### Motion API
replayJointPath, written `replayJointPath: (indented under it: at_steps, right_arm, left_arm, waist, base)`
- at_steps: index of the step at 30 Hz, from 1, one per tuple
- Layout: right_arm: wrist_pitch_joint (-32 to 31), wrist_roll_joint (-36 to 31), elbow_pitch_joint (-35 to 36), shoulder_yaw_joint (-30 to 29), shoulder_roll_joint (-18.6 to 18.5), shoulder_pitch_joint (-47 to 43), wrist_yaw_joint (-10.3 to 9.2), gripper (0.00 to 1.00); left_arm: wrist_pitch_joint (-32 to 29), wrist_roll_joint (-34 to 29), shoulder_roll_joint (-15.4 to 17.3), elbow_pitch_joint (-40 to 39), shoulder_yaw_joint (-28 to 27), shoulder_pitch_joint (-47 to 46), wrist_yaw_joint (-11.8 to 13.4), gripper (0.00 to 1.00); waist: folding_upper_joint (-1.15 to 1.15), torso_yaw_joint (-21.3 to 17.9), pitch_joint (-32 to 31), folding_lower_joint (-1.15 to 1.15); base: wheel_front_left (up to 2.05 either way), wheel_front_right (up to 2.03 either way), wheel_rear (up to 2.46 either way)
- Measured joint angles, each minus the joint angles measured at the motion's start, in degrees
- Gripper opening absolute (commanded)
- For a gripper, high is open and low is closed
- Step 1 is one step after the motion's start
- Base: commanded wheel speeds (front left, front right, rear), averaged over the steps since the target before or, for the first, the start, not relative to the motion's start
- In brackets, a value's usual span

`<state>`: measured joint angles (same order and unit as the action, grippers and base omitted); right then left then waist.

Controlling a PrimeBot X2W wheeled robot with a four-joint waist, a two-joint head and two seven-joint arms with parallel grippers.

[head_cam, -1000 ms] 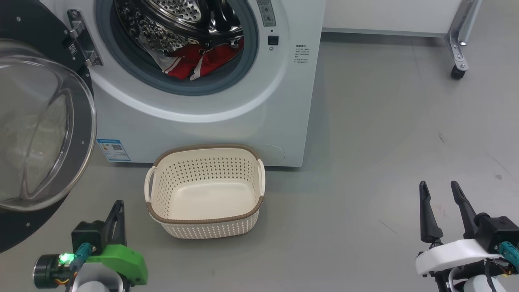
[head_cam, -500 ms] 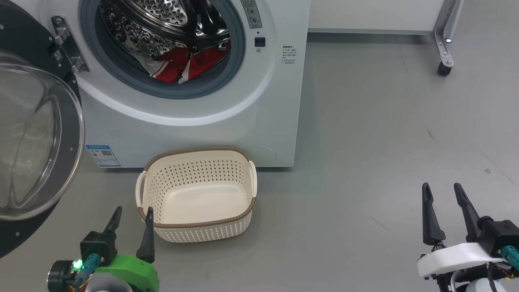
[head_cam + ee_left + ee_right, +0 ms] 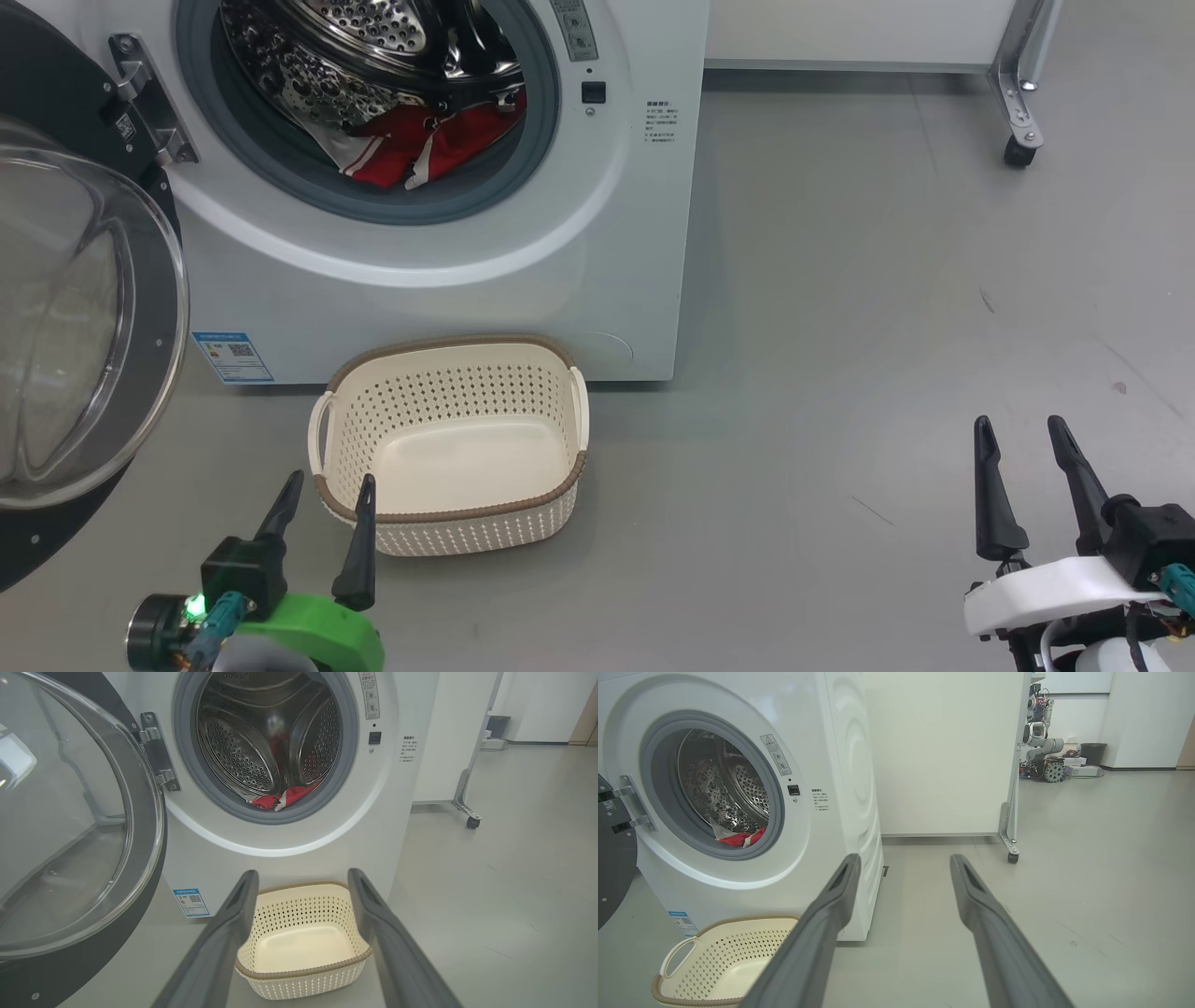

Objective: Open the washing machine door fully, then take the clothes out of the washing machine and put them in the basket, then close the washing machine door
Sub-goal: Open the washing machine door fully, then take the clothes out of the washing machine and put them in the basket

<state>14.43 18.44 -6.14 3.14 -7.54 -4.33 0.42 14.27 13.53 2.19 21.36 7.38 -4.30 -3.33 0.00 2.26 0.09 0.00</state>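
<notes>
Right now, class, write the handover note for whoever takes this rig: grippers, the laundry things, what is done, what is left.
Left gripper: open, empty, by the near-left corner of the basket.
Right gripper: open, empty, over the floor at right.
Washing machine door: swung wide open.
Clothes: red, inside the washing machine.
Basket: empty, on the floor before the machine.
Done: door opened. Left: clothes into basket, then close door.

Shiny perforated steel lines the washing machine [image 3: 448,271] drum, its door [image 3: 84,327] is clear glossy glass in a black ring, the clothes [image 3: 420,149] are soft red cloth, and the basket [image 3: 448,513] is matt cream plastic.
</notes>
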Motion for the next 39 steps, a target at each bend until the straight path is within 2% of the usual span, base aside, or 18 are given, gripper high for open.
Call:
replayJointPath:
  at_steps: [33, 39]
  right_arm:
    - [0.0, -0.7, 0.9, -0.3, 0.3, -0.3, 0.10, 1.00]
    - [0.0, -0.9, 0.9, -0.3, 0.4, -0.3, 0.11, 1.00]
  left_arm:
    - [0.0, 1.5, 0.0, -4.4, 0.2, 1.9, 1.0, 1.00]
    - [0.0, 4.3, 0.0, -4.8, 0.1, 2.0, 0.8, 1.00]
  waist:
    - [0.00, -0.1, 1.0, 0.00]
    - [0.00, -0.1, 1.3, 0.00]
  base:
    - [0.00, 0.00, 0.00]
    - [0.02, -0.02, 0.00]
